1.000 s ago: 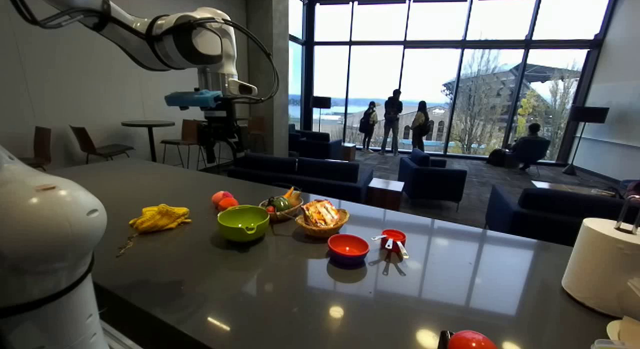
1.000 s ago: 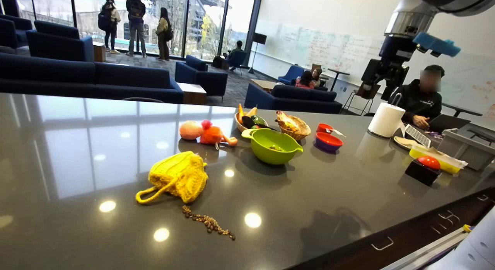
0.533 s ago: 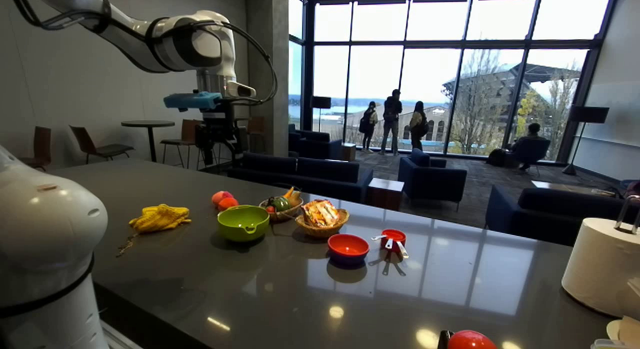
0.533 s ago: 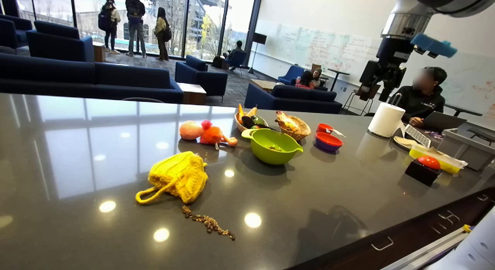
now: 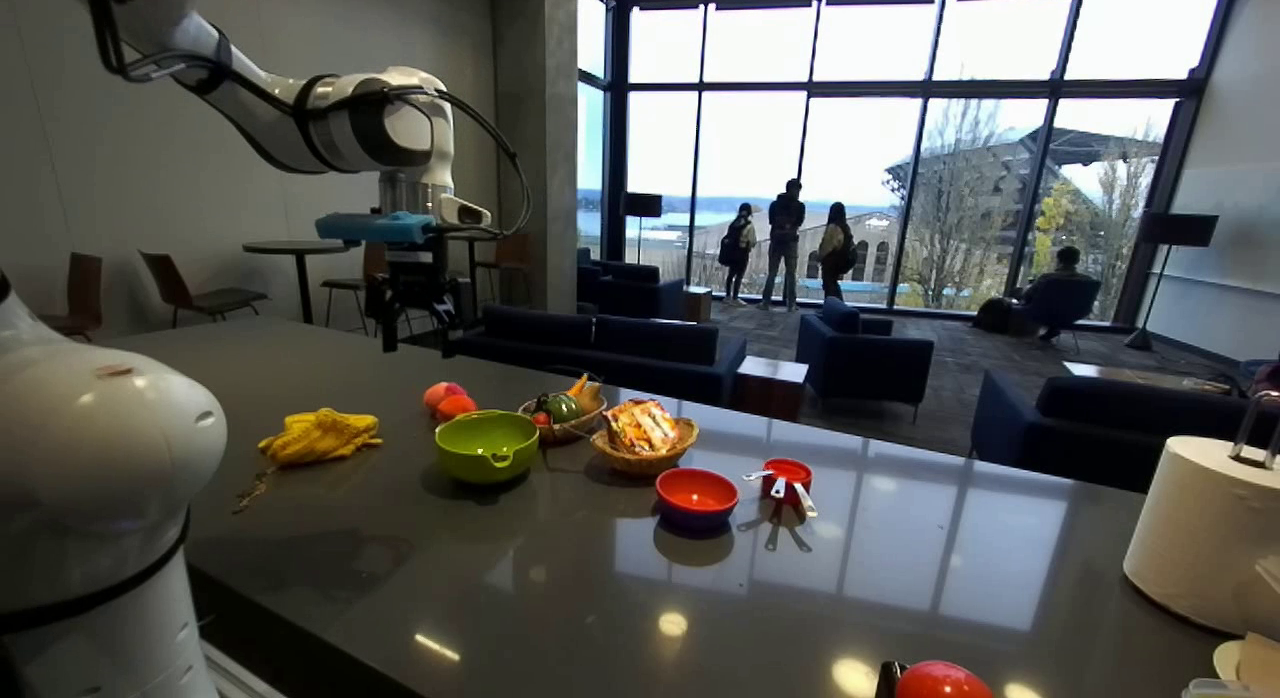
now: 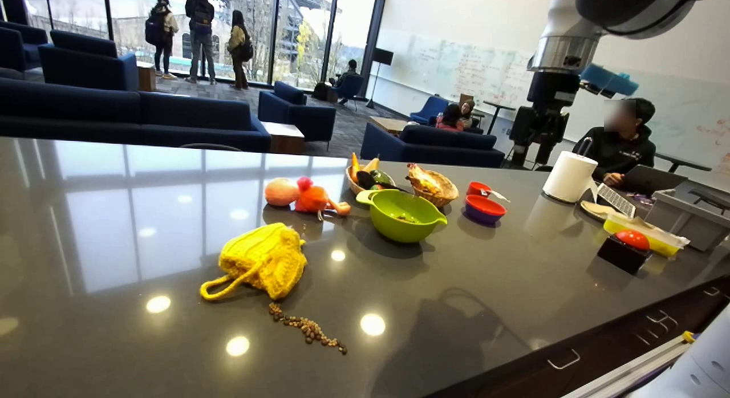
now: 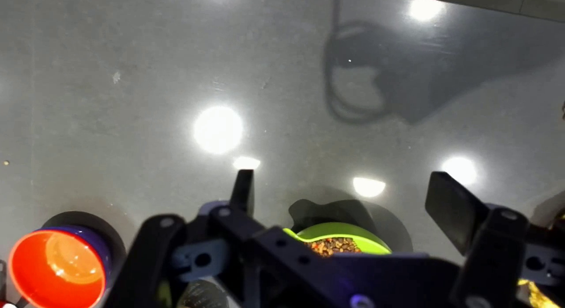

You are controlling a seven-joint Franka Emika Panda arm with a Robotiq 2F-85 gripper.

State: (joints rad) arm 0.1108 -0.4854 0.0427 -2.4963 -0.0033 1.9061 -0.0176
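The hand (image 7: 346,191) hangs above the counter (image 7: 132,92), its two fingers (image 7: 452,211) spread wide, with counter and part of the green bowl (image 7: 346,230) showing between them in the wrist view. That bowl stands upright below the hand, well apart from it, with beans (image 7: 333,246) inside; the hand's own linkage hides the rest. To the hand's left in the same view, also lower, is a red-and-blue bowl (image 7: 31,264). Both exterior views show more things lower than the hand: near the green bowl, a vegetable basket (image 5: 582,430) and a snack basket (image 5: 645,465); near the red-and-blue bowl, measuring cups (image 5: 788,470). The yellow knit (image 6: 259,261) lies below and well apart from the hand, a line of beans (image 6: 308,329) just beside it. A paper roll (image 6: 569,178) and a red button (image 6: 633,239) show lower and to the hand's left.
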